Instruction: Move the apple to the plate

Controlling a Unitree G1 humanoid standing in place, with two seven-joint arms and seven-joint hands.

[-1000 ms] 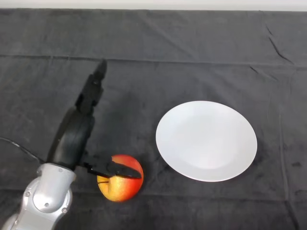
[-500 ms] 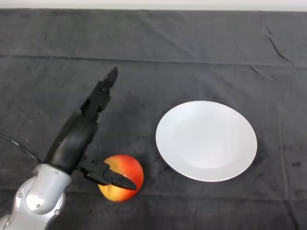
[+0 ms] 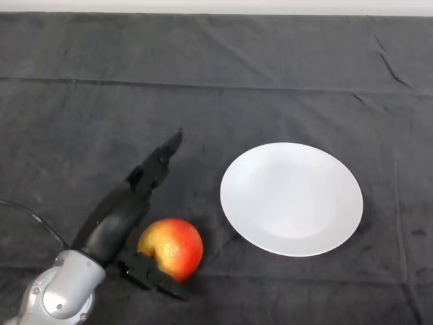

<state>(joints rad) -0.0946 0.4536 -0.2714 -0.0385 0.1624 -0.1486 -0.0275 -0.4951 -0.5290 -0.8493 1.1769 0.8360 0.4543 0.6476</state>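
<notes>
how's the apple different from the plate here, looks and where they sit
The apple is round and red-yellow; the plate is flat, white and much wider. The apple sits near the table's front edge with the left hand open around it, fingers behind and thumb in front; the plate lies to its right, untouched and bare. Both rest on the dark cloth.
</notes>
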